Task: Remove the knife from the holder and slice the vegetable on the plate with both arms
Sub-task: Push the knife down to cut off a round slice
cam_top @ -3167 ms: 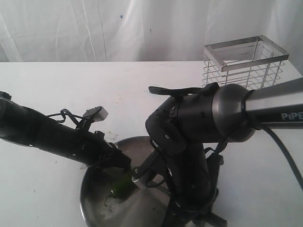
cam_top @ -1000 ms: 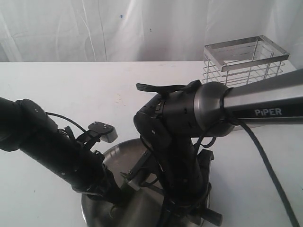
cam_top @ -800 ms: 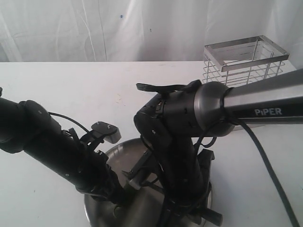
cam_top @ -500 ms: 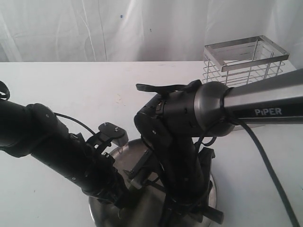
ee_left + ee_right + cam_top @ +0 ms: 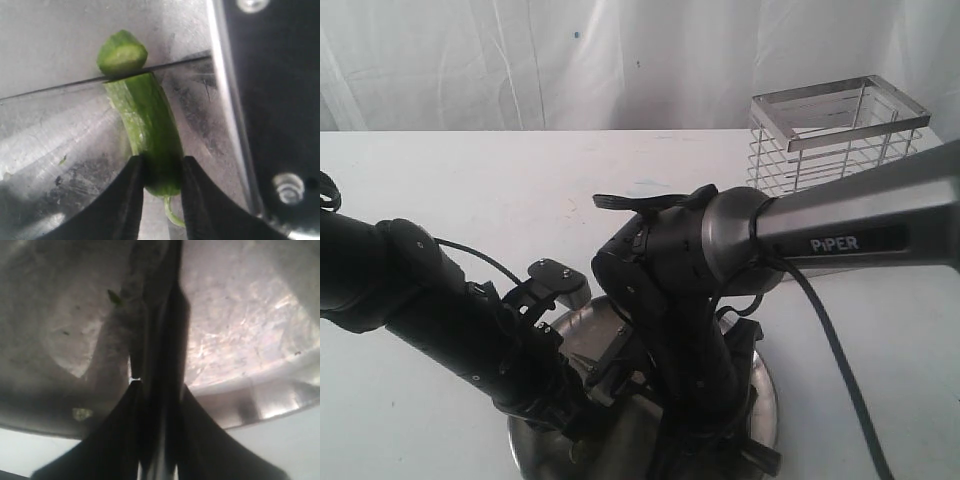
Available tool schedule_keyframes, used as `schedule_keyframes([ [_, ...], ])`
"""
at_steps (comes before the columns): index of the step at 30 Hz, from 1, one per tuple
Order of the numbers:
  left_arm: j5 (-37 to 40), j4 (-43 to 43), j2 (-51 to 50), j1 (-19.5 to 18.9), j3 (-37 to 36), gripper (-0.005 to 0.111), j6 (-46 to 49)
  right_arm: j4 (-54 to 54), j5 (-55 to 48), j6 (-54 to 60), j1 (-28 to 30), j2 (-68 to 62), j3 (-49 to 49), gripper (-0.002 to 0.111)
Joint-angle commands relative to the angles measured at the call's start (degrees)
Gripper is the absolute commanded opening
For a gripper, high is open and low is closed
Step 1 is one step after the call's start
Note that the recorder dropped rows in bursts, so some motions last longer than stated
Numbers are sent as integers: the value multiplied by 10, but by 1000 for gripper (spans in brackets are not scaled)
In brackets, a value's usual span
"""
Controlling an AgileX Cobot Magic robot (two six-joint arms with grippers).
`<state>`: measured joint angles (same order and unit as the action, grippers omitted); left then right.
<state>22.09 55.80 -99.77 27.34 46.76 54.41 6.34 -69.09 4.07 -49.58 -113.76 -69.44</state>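
In the left wrist view the green vegetable lies on the steel plate. My left gripper is part open around its stem end. The knife's thin dark blade crosses the pod near its far end, and a short cut piece with a pale face sits just beyond the blade. The right wrist view shows my right gripper shut on the knife, which points down over the plate. In the exterior view both arms crowd over the plate and hide the vegetable and the knife.
The wire holder stands empty at the back right of the white table. The left arm comes in low from the left. The bulky right arm reaches from the right, and its cable hangs beside the plate.
Over the last second the left arm and the plate under it have shifted a little right. The right arm's wrist has moved left and down over the plate.
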Motion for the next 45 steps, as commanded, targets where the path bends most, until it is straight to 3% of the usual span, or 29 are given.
schedule_keyframes([
  [1,1,-8,-8,8,-8,31,-2,-3,13,2,0,-12,-13,0],
  [25,2,-21,-8,8,-8,31,-13,9,-9,17,0,12,-9,0],
  [45,-8,-40,-8,8,-8,31,-34,38,-9,17,0,63,71,0],
])
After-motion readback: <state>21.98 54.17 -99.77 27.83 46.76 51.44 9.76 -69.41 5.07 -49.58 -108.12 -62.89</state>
